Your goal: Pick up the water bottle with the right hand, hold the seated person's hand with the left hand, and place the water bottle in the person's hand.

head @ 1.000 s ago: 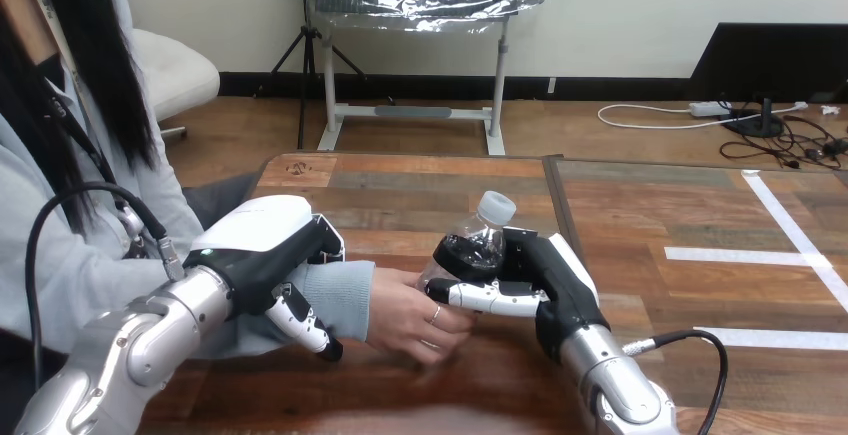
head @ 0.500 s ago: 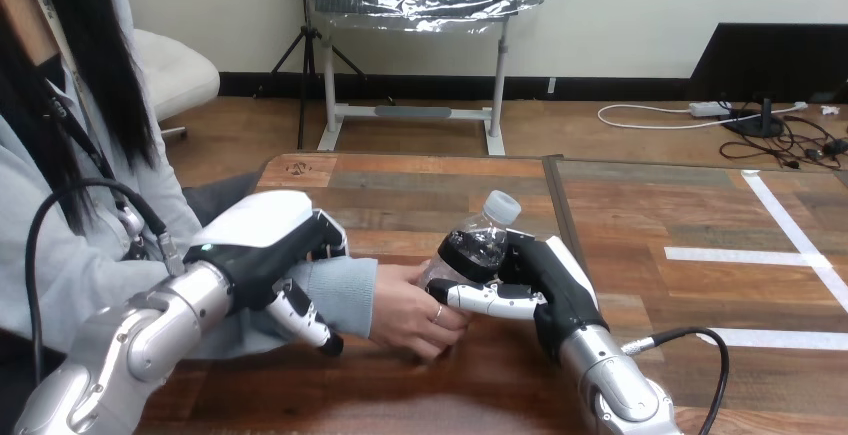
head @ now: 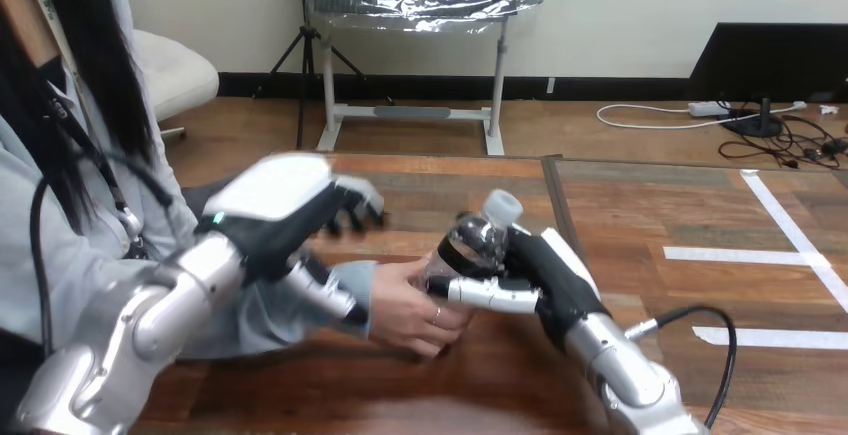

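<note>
Your right hand (head: 545, 280) is letting go of the tilted water bottle (head: 475, 245) just above the bench (head: 640, 205), with fingers and thumb opening round its body. The person's hand (head: 405, 310) is cupping the bottle from the left. Your left hand (head: 285, 205) is hovering over the person's sleeve (head: 262, 317), its fingers loosely spread and clasping nothing.

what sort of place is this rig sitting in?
Probably a lab test bench for handover trials, not a home. The wooden table carries white tape marks, a seated person's hand reaches to the water bottle being released by the right robot hand, and a cable trails off that arm.
</note>
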